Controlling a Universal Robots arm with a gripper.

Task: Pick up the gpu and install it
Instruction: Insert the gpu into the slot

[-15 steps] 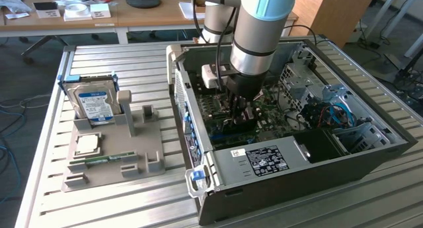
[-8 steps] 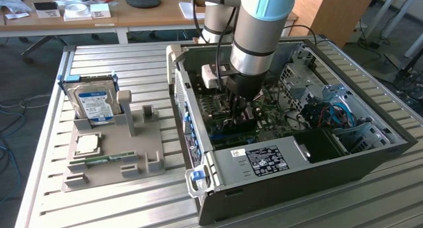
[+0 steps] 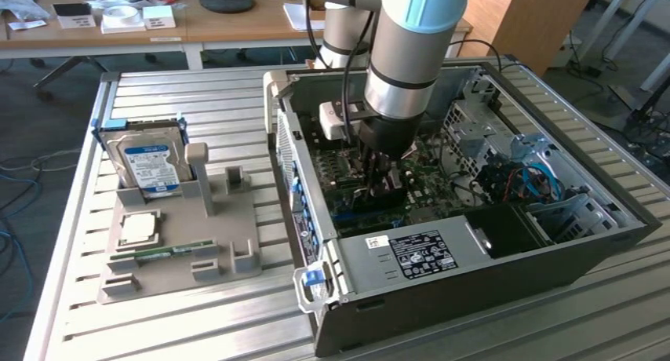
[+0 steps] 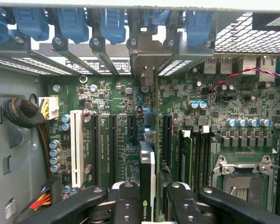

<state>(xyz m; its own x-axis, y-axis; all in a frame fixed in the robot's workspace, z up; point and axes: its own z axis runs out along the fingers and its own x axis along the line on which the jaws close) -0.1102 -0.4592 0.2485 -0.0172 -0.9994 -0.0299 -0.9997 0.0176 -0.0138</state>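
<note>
The tool [image 4: 148, 198] is clamped on the gpu [image 4: 148, 168], a thin dark card with a silver metal bracket, held edge-down inside the open black computer case [image 3: 450, 255] just over the green motherboard [image 4: 116, 135]. I'd line the bracket up with the rear slot and keep the card dead vertical.

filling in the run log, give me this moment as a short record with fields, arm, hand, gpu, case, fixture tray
arm: reaching down into the open computer case
hand: hand low over the motherboard, closed on the gpu
gpu: gpu held on edge between the fingers, in line with an expansion slot, its bracket end toward the rear slot openings
seating: cannot tell whether it is fully in
fixture tray: grey tray on the exterior view's left, holding the hard drive
</note>
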